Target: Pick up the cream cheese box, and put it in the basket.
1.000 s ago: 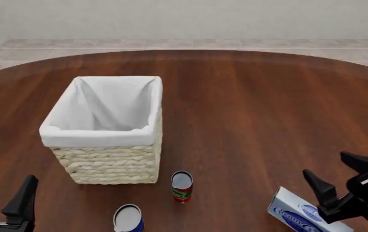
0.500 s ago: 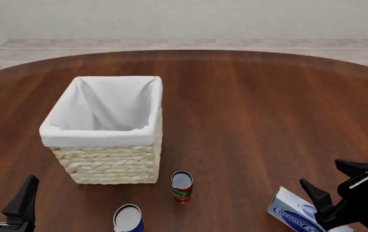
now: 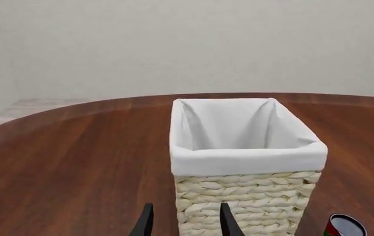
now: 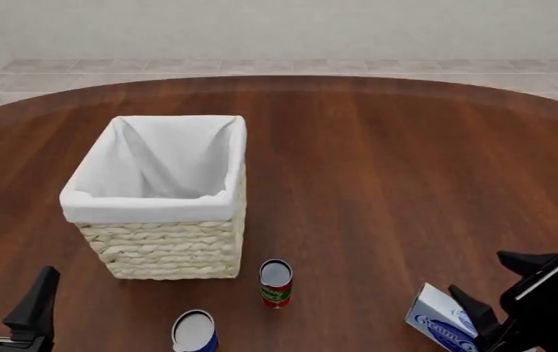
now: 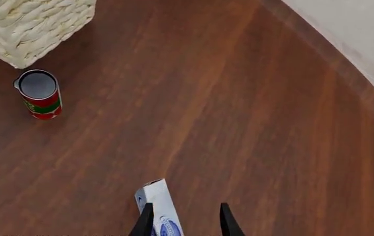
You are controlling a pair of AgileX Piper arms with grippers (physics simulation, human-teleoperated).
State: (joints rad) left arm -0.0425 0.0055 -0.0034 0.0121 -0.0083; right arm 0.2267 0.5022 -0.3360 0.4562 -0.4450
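Front view, going left to right: the left gripper (image 4: 5, 297) sits idle at the near left corner with its fingers spread wide, nothing between them. Then comes the basket (image 4: 161, 249), upright with its white liner folded over the rim, then a blue can (image 4: 194, 331) and a red can (image 4: 276, 283) just in front of it, and way over at the near right edge the cream cheese box (image 4: 440, 323).

The right gripper (image 4: 501, 282) hangs right over the box with its jaws apart, not closed on anything. In the right wrist view the box (image 5: 160, 209) lines up under one fingertip instead of sitting in the gap, so my worry is that finger lands on top of the carton or shoves it sideways rather than straddling it. It's also close to the table's near edge, so a nudge could push it off or out of reach. And the carry back crosses the red can, so a low pass might knock it over.

The box itself is a small flat carton, white and pale grey with a blue oval logo and blue script, lying tilted at an angle to the table edge.
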